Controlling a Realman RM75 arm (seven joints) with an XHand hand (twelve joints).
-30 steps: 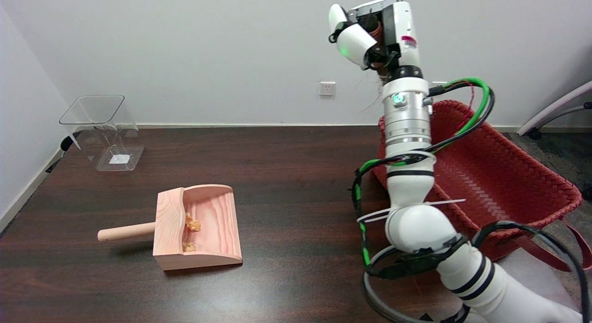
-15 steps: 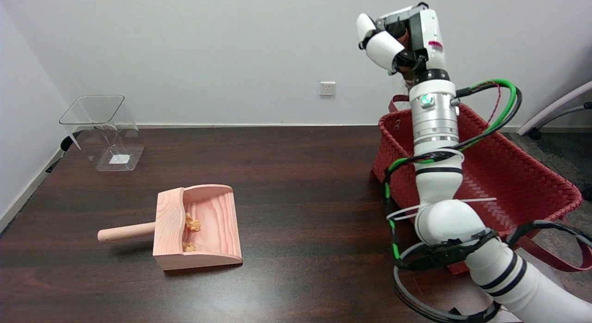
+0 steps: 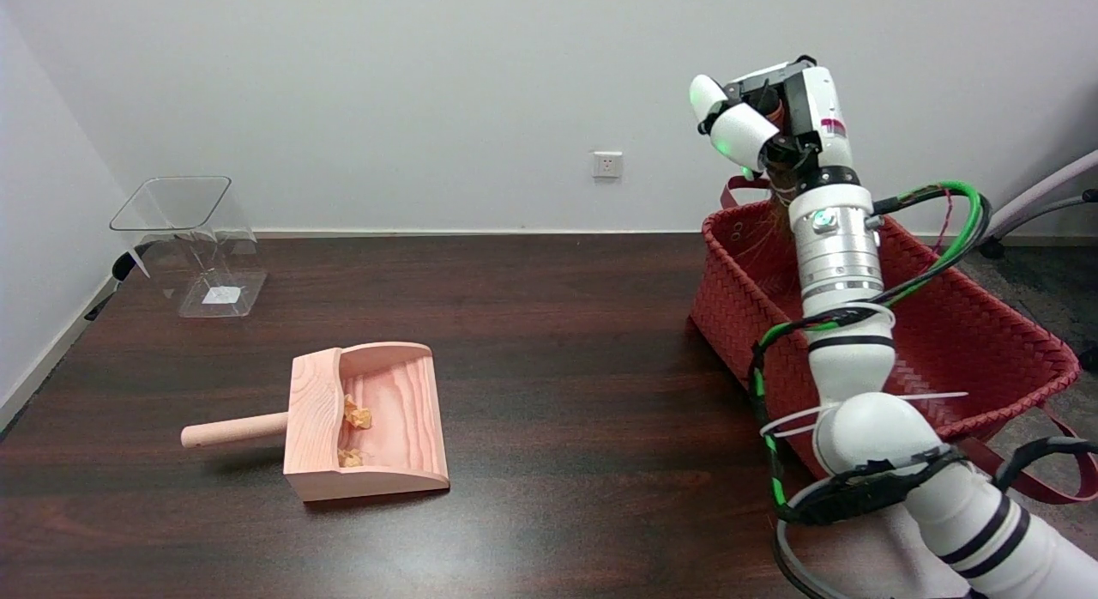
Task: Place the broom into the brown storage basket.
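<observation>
Far left: a clear plastic bin [image 3: 190,243] stands on the dark table [image 3: 549,341]. Near centre-left: a wooden dustpan [image 3: 364,420], handle pointing left, contains 2 crumpled scraps [image 3: 353,432]. Right: the right hand [image 3: 766,118], raised above the basket [image 3: 926,324], has its fingers curled around the broom [image 3: 775,187]. Only a brown stub and thin bristles trailing down toward the basket's far-left corner are visible; the long axis appears roughly vertical.

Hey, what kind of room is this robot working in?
Probably an office or lab room: a dark wooden table against a plain white wall with a wall socket, and part of an office chair at the right edge.
</observation>
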